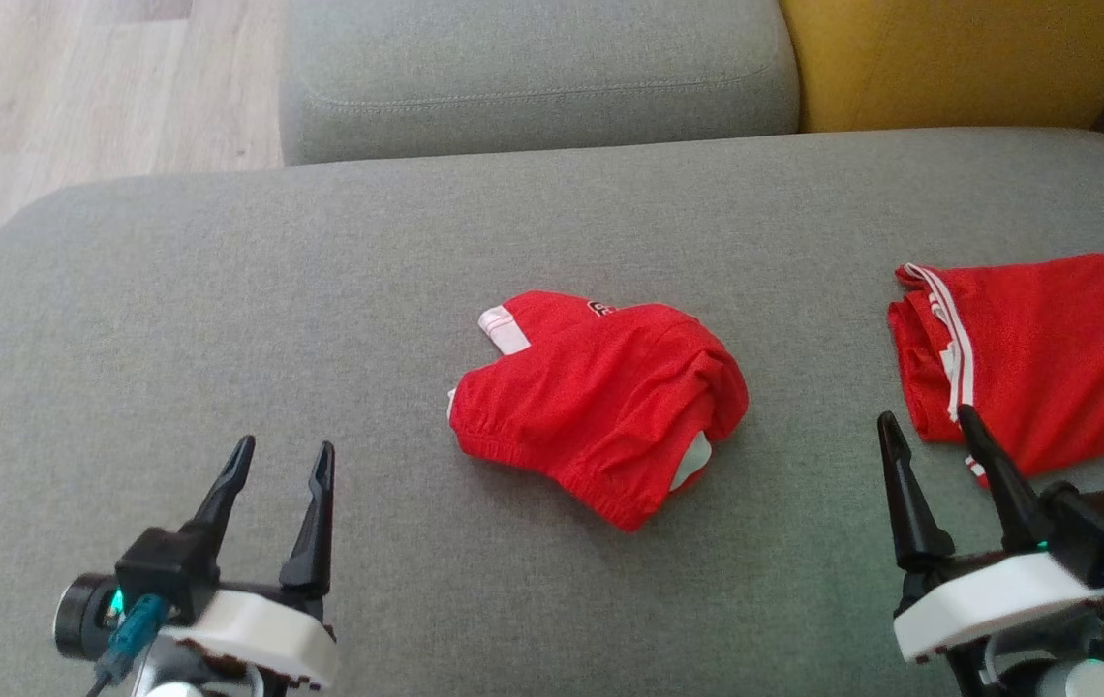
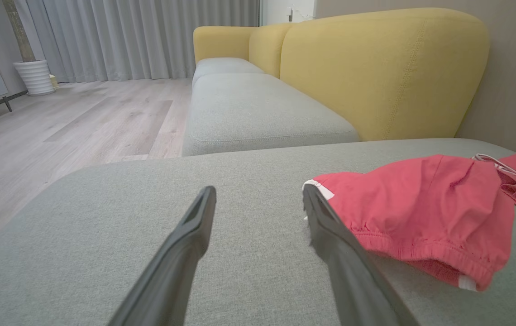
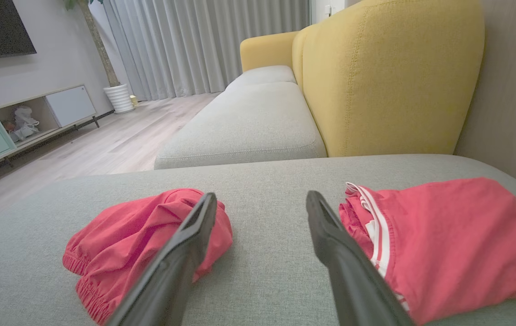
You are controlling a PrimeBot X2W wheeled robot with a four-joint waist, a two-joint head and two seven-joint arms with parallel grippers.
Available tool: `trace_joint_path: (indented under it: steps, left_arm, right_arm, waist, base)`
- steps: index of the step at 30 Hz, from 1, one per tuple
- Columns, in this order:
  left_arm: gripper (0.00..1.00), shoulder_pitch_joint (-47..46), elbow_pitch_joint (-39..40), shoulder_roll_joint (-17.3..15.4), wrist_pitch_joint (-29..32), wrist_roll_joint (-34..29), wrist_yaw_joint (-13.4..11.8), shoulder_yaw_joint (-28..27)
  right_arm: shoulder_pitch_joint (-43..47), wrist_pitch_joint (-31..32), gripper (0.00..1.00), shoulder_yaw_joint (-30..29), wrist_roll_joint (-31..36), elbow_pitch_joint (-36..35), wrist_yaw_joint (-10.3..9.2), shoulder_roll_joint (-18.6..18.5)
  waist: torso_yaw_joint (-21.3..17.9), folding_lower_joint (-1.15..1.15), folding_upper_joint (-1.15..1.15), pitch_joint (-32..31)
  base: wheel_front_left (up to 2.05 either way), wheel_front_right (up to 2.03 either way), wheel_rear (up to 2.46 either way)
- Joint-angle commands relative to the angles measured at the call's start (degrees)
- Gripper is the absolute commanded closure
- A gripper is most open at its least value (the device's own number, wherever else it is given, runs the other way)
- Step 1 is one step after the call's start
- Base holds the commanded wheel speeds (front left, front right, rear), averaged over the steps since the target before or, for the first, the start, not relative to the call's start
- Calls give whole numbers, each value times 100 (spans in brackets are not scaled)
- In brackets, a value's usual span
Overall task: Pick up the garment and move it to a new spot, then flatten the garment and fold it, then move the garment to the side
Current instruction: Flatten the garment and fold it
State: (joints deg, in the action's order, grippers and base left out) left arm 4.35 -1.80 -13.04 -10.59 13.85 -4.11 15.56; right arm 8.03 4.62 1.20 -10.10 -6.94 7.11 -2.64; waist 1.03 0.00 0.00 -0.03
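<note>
A crumpled red garment (image 1: 600, 397) with white trim lies bunched in the middle of the grey sofa seat (image 1: 223, 290). It also appears to the right of my left fingers as the red garment (image 2: 421, 203), and to the left of my right fingers as the red garment (image 3: 140, 231). My left gripper (image 1: 284, 445) hovers open at the lower left, apart from the cloth, with nothing between its fingers (image 2: 258, 190). At the lower right my right gripper (image 1: 928, 414) is open and empty (image 3: 261, 195), between the two pieces of cloth.
A second red garment with white stripes (image 1: 1046, 348) lies flatter at the seat's right edge (image 3: 457, 235). Another grey cushion (image 1: 533, 77) and a yellow backrest (image 1: 949, 58) stand behind. Wooden floor (image 1: 77, 97) lies beyond the seat's left edge.
</note>
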Motion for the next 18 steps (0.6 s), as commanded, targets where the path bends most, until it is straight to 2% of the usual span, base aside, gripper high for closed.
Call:
trace_joint_path:
  steps: [1,5,9,18]
  left_arm:
    - [0,-249,216,-125,-15,34,-37,-221]
    - [0,-296,212,-120,-35,27,-38,-182]
    - [0,-378,315,-14,109,56,101,78]
    - [0,-837,19,590,727,442,876,1208]
  right_arm:
    - [-192,17,0,133,-25,-213,37,-28]
    - [-224,19,0,137,-33,-216,37,-26]
    - [-272,20,0,136,-30,-237,37,-25]
    - [-544,-8,0,205,-44,-307,37,-24]
  waist:
    - [2,0,0,17]
    - [14,0,0,58]
    - [33,0,0,171]
    - [-18,0,0,724]
  base:
    - [0,0,0]
    - [0,0,0]
    - [0,0,0]
    - [0,0,0]
